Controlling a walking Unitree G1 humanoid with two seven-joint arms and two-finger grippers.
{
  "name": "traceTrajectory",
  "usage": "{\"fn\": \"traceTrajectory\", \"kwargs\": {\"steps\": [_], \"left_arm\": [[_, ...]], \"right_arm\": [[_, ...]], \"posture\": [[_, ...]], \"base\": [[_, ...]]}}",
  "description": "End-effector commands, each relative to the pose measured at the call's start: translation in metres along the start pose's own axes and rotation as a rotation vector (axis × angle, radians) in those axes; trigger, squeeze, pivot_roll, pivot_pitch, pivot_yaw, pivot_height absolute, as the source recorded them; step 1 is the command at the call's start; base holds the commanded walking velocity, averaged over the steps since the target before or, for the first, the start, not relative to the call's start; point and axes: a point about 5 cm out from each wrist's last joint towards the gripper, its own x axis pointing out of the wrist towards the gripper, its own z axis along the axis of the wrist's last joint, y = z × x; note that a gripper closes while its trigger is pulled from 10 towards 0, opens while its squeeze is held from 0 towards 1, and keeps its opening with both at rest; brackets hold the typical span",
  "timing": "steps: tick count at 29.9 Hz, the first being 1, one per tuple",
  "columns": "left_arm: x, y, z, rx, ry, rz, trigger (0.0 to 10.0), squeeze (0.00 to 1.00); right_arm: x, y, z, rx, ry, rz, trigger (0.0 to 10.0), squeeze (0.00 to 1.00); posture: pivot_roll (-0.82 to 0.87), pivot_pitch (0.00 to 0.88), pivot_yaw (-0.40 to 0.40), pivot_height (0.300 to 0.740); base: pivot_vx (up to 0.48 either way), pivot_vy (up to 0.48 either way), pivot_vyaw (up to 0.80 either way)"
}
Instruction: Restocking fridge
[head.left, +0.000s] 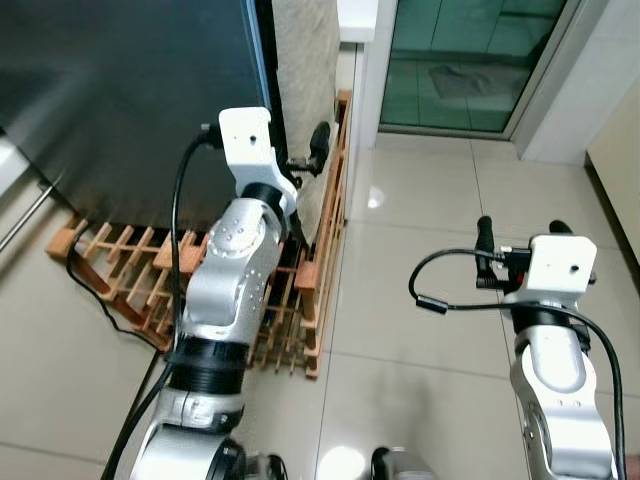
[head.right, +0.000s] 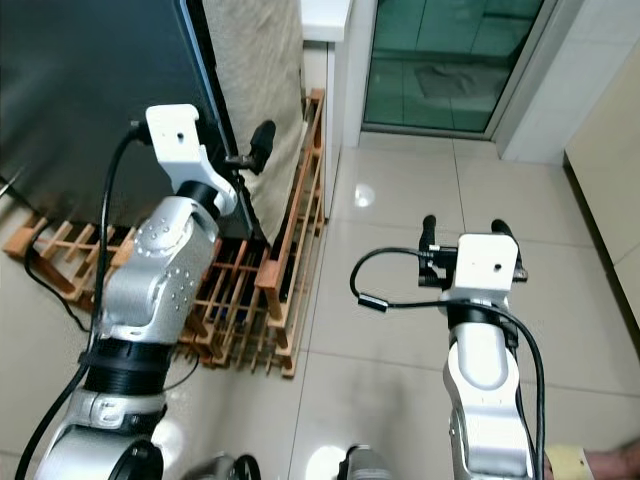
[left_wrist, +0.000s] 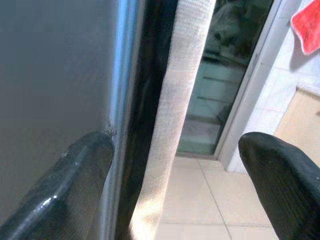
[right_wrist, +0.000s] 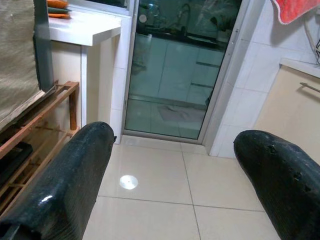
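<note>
The fridge's dark grey door (head.left: 120, 100) fills the upper left, with a bright strip along its right edge (left_wrist: 125, 75). My left gripper (head.left: 305, 155) is raised at that edge and is open. One finger (left_wrist: 75, 190) rests against the door face by the edge, and the other finger (left_wrist: 280, 175) hangs free past a beige textured panel (left_wrist: 175, 100). My right gripper (head.left: 520, 232) is held out over the tiled floor (head.left: 420, 300), open, with nothing between its fingers (right_wrist: 65, 175).
A low wooden slatted rack (head.left: 310, 280) runs along the fridge's foot, with a black cable (head.left: 95, 285) lying across it. A glass sliding door (head.left: 470, 60) is ahead, beside a white counter (right_wrist: 85, 27). A red cloth (right_wrist: 295, 10) hangs upper right.
</note>
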Motion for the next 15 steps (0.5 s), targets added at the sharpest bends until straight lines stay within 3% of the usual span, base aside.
{"fn": "traceTrajectory", "kwargs": {"steps": [1, 6, 15], "left_arm": [[-0.004, 0.0, -0.001, 0.004, 0.011, -0.01, 10.0, 0.0], [-0.004, -0.004, 0.001, -0.025, -0.005, -0.006, 10.0, 0.0], [0.003, -0.023, 0.009, -0.059, -0.027, -0.097, 10.0, 0.0]], "right_arm": [[0.0, -0.002, 0.005, -0.008, -0.023, -0.005, 10.0, 0.19], [0.004, 0.002, 0.007, -0.008, -0.035, 0.009, 10.0, 0.18], [0.008, 0.0, 0.008, -0.015, -0.045, 0.006, 10.0, 0.19]], "posture": [[-0.17, 0.092, 0.057, 0.732], [-0.17, 0.082, 0.048, 0.732], [-0.18, 0.06, 0.05, 0.732]], "base": [[0.0, 0.0, 0.0], [0.0, 0.0, 0.0], [0.0, 0.0, 0.0]]}}
